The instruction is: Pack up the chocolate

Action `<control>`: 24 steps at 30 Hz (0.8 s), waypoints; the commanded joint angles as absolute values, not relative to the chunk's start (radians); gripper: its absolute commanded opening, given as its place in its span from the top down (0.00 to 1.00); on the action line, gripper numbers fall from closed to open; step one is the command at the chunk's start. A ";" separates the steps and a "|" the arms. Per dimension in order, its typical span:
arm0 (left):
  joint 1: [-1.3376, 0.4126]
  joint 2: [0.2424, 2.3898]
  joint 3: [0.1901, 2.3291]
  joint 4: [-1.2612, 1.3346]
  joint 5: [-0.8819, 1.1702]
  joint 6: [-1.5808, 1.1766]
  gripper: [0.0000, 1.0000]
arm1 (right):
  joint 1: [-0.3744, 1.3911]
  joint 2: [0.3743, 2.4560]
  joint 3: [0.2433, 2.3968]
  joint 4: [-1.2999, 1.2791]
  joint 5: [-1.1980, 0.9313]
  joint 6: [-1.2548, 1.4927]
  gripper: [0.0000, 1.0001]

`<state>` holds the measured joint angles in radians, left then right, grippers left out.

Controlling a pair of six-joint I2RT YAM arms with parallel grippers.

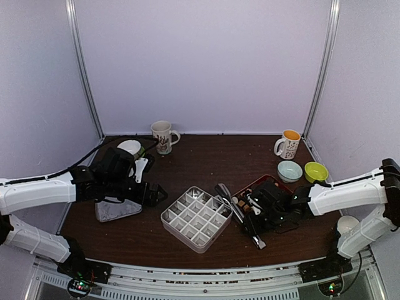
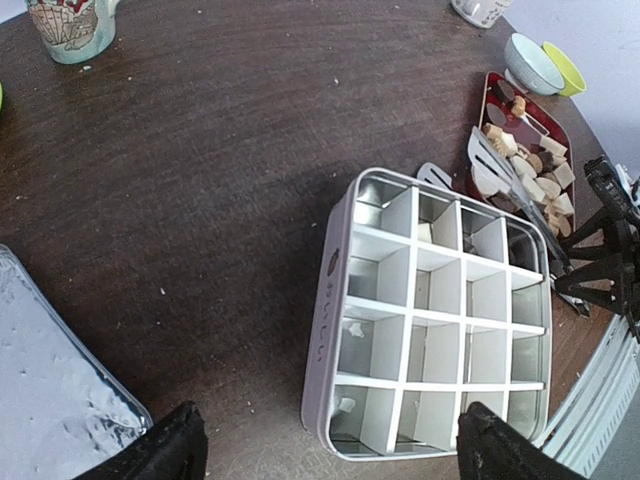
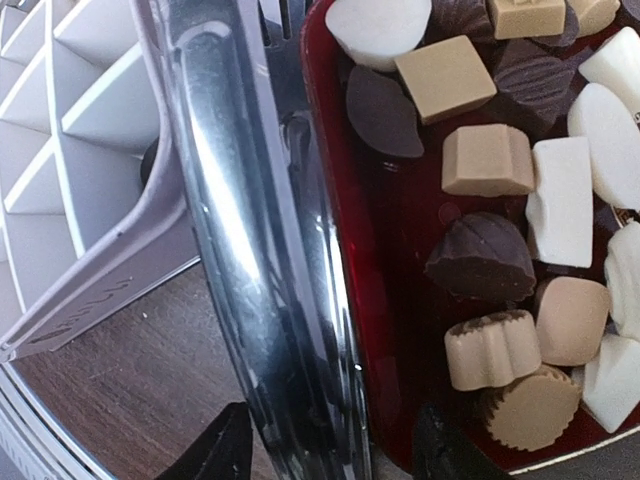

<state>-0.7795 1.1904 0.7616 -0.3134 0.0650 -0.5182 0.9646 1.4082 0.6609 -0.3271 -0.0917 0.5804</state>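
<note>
The chocolate [image 3: 487, 160], small dark, tan and white pieces, lies piled in a red tray [image 3: 400, 250] right of centre [image 1: 265, 181]. Long metal tongs [image 3: 260, 250] rest along the tray's left edge, beside a white divided box [image 1: 197, 219]. My right gripper [image 3: 335, 455] straddles the tongs: one finger is at their left side, the other is over the tray with a gap, so the jaws are open. My left gripper [image 2: 335, 450] hangs wide open over the near-left corner of the box [image 2: 335, 300], holding nothing. The box's compartments look empty apart from small white crumbs.
A metal lid [image 1: 117, 209] lies under the left arm. A mug [image 1: 163, 136] stands at the back left and another [image 1: 288, 144] at the back right. A pale blue bowl [image 1: 289, 170] and a green bowl [image 1: 315, 171] sit behind the tray.
</note>
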 commanded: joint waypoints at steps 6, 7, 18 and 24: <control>-0.777 1.186 0.788 -0.281 0.069 -0.520 0.11 | 0.972 1.420 0.677 -0.274 -0.147 0.565 0.63; -0.776 1.186 0.788 -0.281 0.069 -0.519 0.11 | 0.972 1.413 0.677 -0.278 -0.145 0.561 0.67; -0.776 1.165 0.781 -0.286 0.057 -0.522 0.11 | 0.974 1.248 0.692 -0.345 -0.083 0.540 0.88; -0.777 1.156 0.784 -0.295 0.050 -0.521 0.11 | 0.975 1.139 0.736 -0.422 -0.013 0.519 0.90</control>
<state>-0.7795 1.1812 0.7616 -0.3149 0.0624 -0.5182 0.9703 1.2102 0.6796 -0.3721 -0.0879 0.5446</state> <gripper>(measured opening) 0.892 0.226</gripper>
